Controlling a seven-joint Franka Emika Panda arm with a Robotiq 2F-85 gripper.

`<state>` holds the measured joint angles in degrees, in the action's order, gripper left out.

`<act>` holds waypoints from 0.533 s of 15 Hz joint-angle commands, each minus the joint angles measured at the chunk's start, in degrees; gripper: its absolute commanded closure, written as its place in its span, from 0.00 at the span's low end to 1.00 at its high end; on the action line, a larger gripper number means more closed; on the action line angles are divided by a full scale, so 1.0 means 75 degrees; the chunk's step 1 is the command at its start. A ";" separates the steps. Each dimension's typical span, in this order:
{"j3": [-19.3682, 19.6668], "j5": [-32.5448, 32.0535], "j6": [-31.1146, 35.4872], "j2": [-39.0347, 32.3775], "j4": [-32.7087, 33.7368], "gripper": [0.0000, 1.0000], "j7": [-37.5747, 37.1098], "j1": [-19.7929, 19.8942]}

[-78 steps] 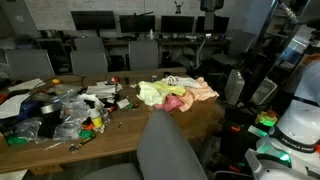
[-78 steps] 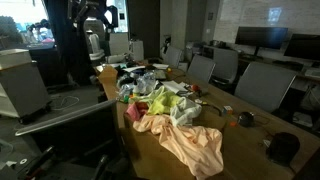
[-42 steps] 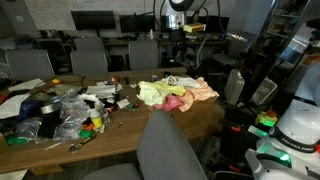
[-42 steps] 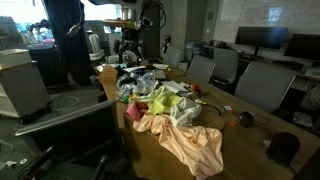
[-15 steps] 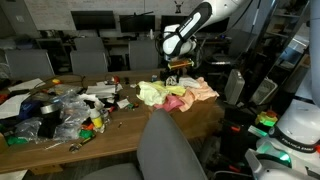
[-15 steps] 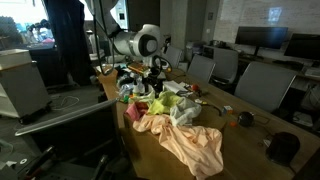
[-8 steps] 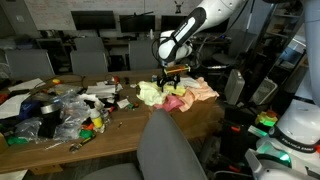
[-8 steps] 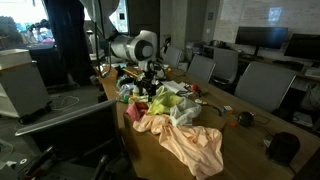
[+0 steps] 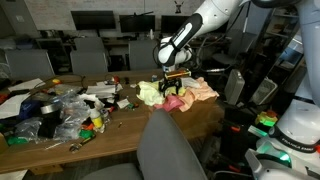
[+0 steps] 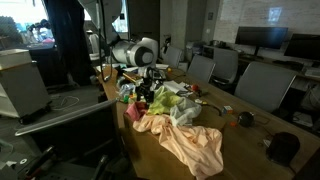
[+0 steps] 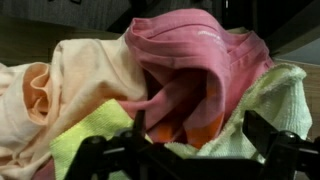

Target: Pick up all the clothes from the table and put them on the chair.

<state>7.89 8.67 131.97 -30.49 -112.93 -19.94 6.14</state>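
Change: my tool [image 9: 173, 88] has come down to just above the clothes [image 9: 197, 92] | tool: jaws wide apart, empty | clothes: all heaped on the bench [image 9: 135, 122], pink garment [image 11: 200, 50] right below | next, I judge: grasp.

pink cloth [image 11: 200, 55], peach cloth [image 11: 80, 80] and pale yellow-green cloth [image 11: 85, 135], the pink one with orange patches; brown table [image 9: 120, 128]; grey chair [image 9: 172, 150]; white arm [image 9: 203, 22], black joints.

Clothes [image 9: 200, 91] heaped on the table's [image 9: 125, 126] end, claw [image 9: 172, 90] just above them, chair [image 9: 170, 150] before the table
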 commanded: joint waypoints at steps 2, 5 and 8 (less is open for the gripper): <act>-0.0014 0.0191 -0.0221 -0.0108 0.0147 0.00 0.0094 0.0123; -0.0031 0.0249 -0.0314 -0.0127 0.0159 0.00 0.0119 0.0174; -0.0028 0.0298 -0.0458 -0.0084 0.0116 0.00 0.0142 0.0200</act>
<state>7.92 9.43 130.47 -31.08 -112.93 -19.90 6.98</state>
